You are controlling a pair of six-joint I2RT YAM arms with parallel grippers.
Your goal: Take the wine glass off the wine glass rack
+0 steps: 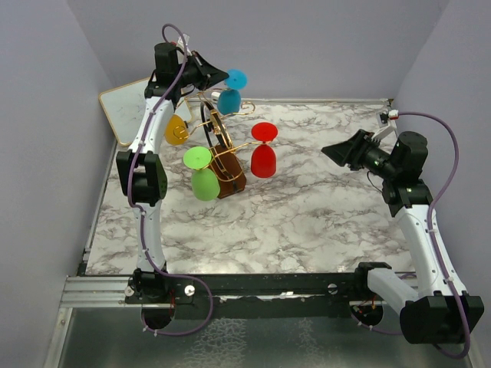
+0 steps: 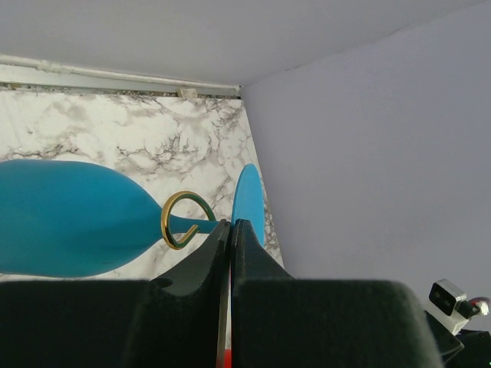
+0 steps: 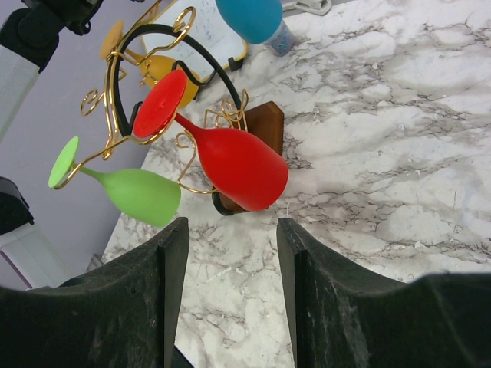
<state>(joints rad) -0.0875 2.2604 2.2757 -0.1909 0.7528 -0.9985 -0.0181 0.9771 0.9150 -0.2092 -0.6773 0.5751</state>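
Note:
The gold wire wine glass rack (image 1: 217,130) stands on its brown wooden block (image 1: 232,184) at the back left. Hanging from it are a blue wine glass (image 1: 229,100), a red one (image 1: 263,159), a green one (image 1: 204,182) and a yellow one (image 1: 176,130). My left gripper (image 1: 221,77) is shut, its tips pressed against the blue glass's stem (image 2: 201,226) between a gold hook (image 2: 184,220) and the foot (image 2: 250,201). No stem shows between the jaws. Out to the right, my right gripper (image 1: 334,152) is open and empty, facing the red glass (image 3: 238,167) from a distance.
A white board (image 1: 123,111) leans in the back left corner behind the rack. A small clip-like object (image 1: 390,116) sits at the back right edge. Lilac walls close in the marble table (image 1: 307,222) on three sides.

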